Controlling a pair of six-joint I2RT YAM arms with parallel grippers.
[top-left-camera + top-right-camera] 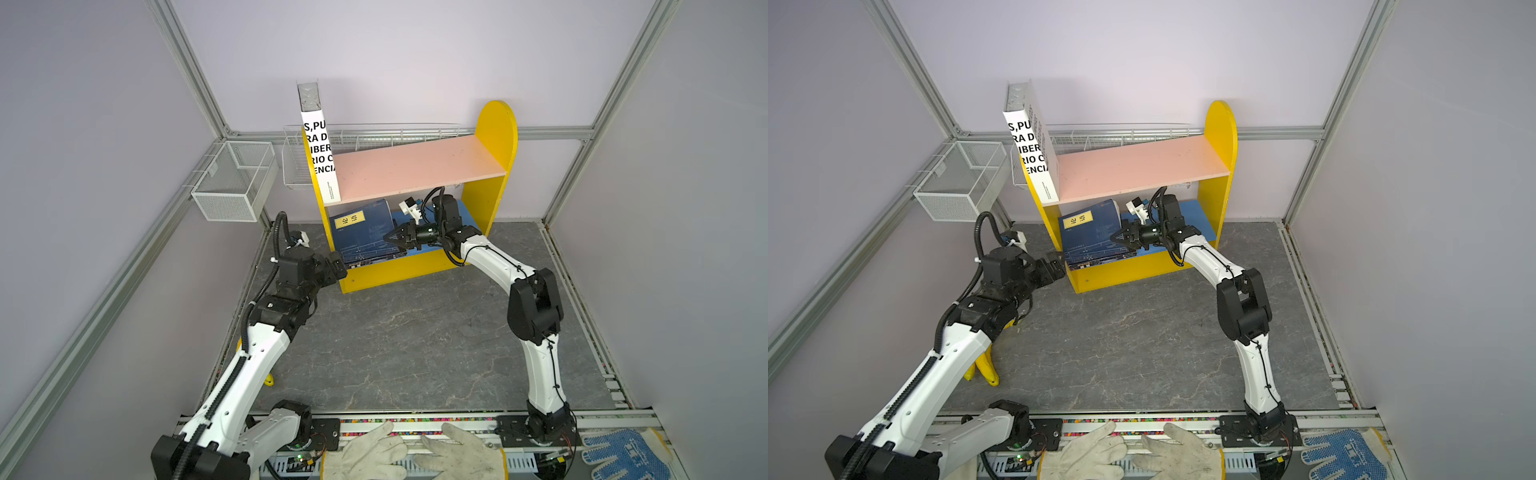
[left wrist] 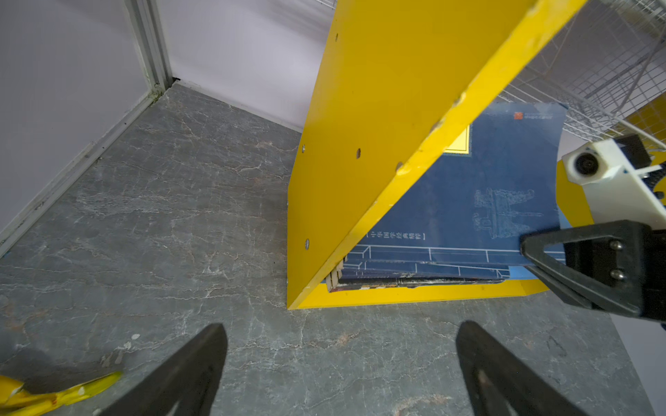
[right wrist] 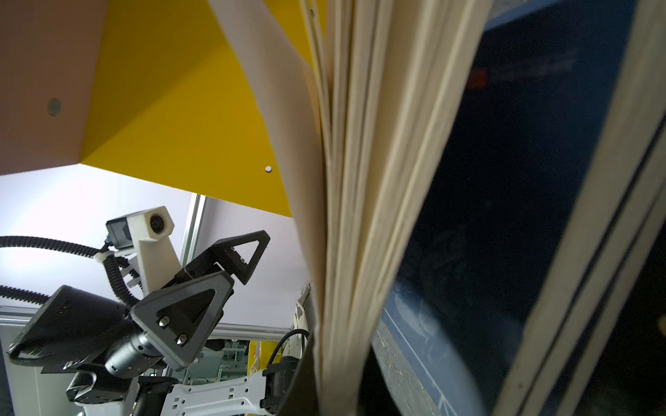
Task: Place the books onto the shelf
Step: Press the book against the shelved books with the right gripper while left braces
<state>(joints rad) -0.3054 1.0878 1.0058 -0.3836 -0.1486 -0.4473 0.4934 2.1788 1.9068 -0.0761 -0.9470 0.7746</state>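
White book (image 1: 320, 158) stands upright, long axis vertical, on the pink board (image 1: 415, 166).

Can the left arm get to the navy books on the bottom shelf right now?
Probably not directly: the left end effector, open, sits outside the yellow side panel, which stands between it and the navy books, and the right end effector is at the front opening.

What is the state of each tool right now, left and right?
Left tool: open, holding nothing.
Right tool: closed, tip at the navy books; it grips one.
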